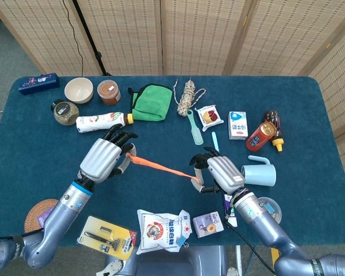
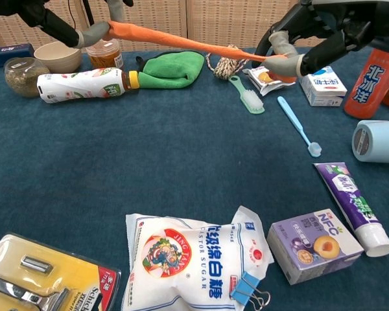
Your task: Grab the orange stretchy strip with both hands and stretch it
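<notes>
Orange stretchy strip (image 1: 161,168), one only in the head view, runs taut and thin above the blue bench (image 1: 310,115), slanting from the left robot hand (image 1: 102,160) down to the right robot hand (image 1: 217,173). Each of the two hands has its fingers curled around one end of the strip and grips it; the hands stand well apart, with the strip spanning the gap between them. Behind them lie one green cloth (image 1: 152,102), one bowl (image 1: 79,89) and one light blue mug (image 1: 259,173) just beside the right robot hand. From the chest view, the same single orange stretchy strip (image 2: 181,41) crosses the top of the picture, thicker at the upper left and thinning toward the right. The left robot hand (image 2: 65,26) is mostly cut off by the edge, but its fingertips (image 2: 94,32) pinch the strip's end; the right robot hand (image 2: 324,35) holds the other end between a pale fingertip and thumb. Below lie one white bag (image 2: 194,256), one blue toothbrush (image 2: 298,126) and one toothpaste tube (image 2: 350,204).
</notes>
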Available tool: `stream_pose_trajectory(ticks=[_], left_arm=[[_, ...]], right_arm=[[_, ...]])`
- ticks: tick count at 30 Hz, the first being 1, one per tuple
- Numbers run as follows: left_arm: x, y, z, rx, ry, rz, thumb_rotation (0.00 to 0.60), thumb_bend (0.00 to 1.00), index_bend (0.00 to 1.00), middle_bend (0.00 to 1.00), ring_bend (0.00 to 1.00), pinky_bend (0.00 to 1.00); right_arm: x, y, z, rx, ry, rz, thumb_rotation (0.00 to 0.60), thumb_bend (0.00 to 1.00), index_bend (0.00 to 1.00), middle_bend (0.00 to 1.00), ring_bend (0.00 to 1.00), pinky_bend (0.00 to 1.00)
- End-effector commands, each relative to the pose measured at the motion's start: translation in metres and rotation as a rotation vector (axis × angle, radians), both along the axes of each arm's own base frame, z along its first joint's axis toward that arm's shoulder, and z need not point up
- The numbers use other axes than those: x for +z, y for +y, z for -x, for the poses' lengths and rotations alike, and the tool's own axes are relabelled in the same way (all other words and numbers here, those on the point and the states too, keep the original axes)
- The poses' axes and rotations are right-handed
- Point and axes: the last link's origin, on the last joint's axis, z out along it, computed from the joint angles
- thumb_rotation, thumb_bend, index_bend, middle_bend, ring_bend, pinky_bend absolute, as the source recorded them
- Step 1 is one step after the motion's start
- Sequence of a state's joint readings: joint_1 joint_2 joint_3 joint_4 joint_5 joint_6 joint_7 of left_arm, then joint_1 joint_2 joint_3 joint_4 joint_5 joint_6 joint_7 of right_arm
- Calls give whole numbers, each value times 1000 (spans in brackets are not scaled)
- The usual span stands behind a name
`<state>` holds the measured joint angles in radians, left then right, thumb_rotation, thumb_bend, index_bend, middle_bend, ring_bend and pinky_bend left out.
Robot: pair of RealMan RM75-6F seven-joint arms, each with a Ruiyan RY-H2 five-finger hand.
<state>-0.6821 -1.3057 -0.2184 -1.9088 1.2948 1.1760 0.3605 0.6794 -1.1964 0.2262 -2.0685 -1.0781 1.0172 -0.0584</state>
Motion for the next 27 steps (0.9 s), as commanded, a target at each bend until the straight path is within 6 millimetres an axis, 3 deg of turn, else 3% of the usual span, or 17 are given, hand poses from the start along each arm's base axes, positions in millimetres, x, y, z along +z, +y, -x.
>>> stream_pose_trajectory(ticks=[1, 27], left_arm=[[4, 0, 1, -5, 3, -7, 600, 503, 719, 268, 236, 99], [48, 9, 33, 42, 40, -106, 600, 503, 719, 269, 236, 99]], right_arm=[[1, 0, 1, -1, 4, 2, 600, 628, 750, 347, 321, 75], [8, -1, 25, -38, 51, 16, 600, 629, 749, 347, 325, 75]])
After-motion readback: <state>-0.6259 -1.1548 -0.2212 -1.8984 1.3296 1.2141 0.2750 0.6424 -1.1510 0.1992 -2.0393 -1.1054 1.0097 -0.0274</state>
